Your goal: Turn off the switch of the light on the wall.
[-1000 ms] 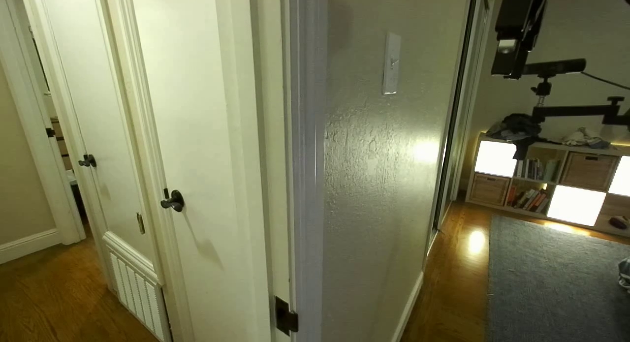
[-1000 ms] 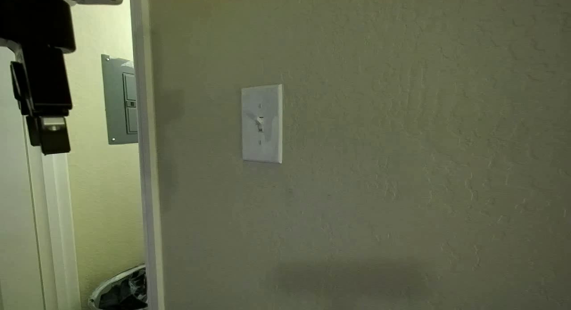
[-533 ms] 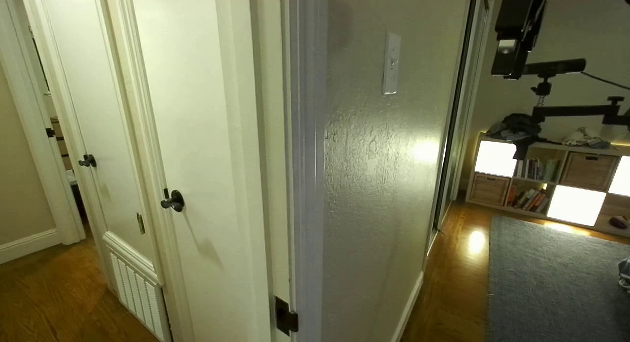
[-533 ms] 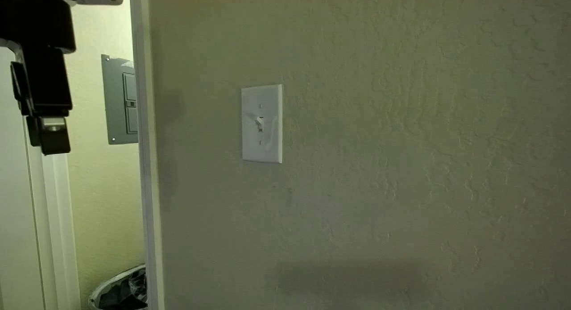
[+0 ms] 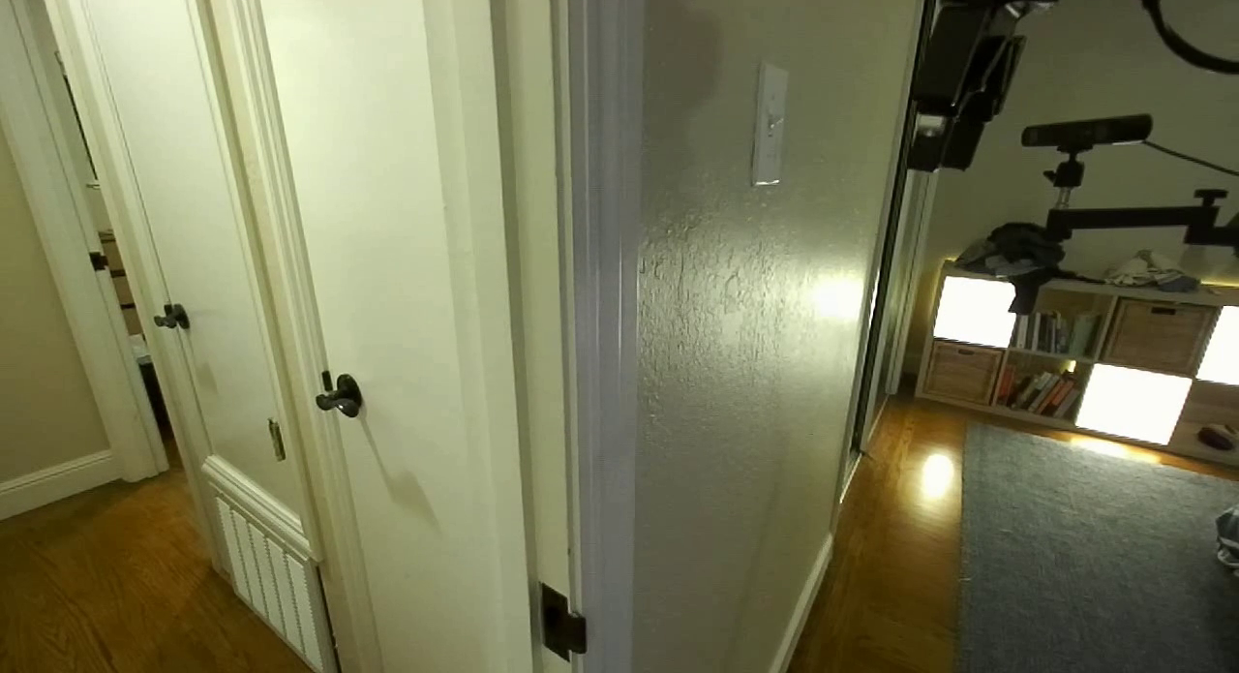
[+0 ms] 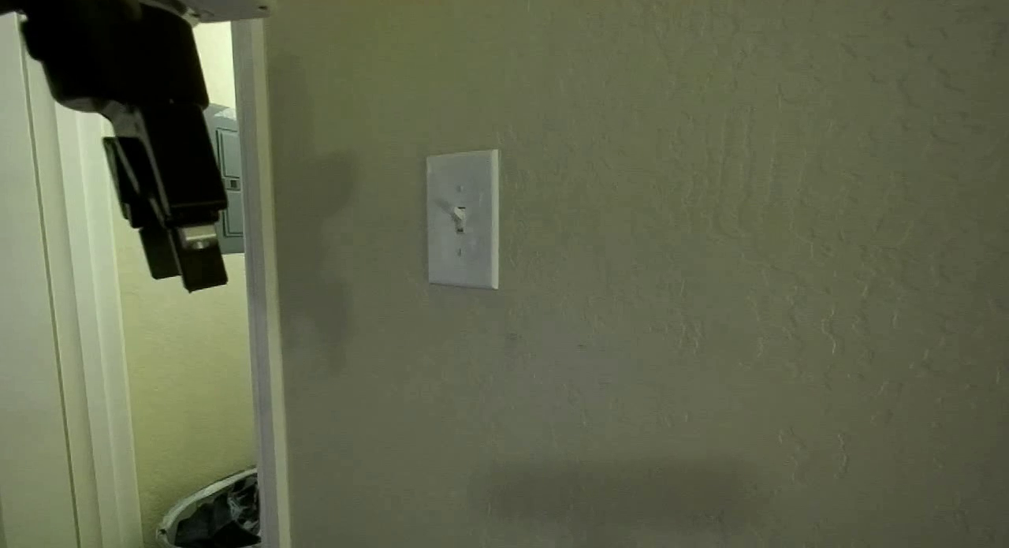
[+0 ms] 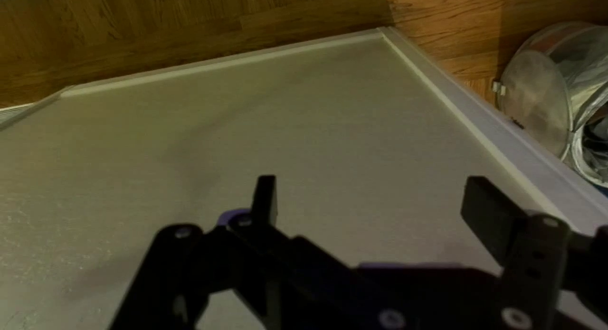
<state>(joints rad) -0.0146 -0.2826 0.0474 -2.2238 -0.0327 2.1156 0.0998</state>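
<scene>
Further right and slightly lower than half a second ago, the black two-fingered gripper (image 6: 183, 264) hangs tilted in an exterior view, and the soft grey shadow (image 6: 319, 248) on the off-white, bumpy-textured wall (image 6: 709, 256) also reaches further right. In an exterior view, the gripper now stands to the left of the long black camera (image 5: 1086, 131), which it overlapped before. Its two dark fingers (image 7: 491, 216) are spread wide apart in the wrist view, with the wall showing between them. The white, upright rectangular light switch (image 6: 463, 219) is fixed to the wall; in an exterior view it is right of the gripper and well apart from it, its small white lever (image 6: 459, 214) tipped upward. Left of the white vertical corner trim (image 6: 268, 335), the grey metal panel (image 6: 229, 155) shows partly behind the gripper. In an exterior view, smooth white doors (image 5: 377, 218) with dark metal handles (image 5: 345, 395) stand on the left, and a blue-grey woven rug (image 5: 1084, 547) lies on the right. In the wrist view, brown wooden floorboards (image 7: 190, 35) run along the far side, with a round, pale container (image 7: 534, 107) on the right
</scene>
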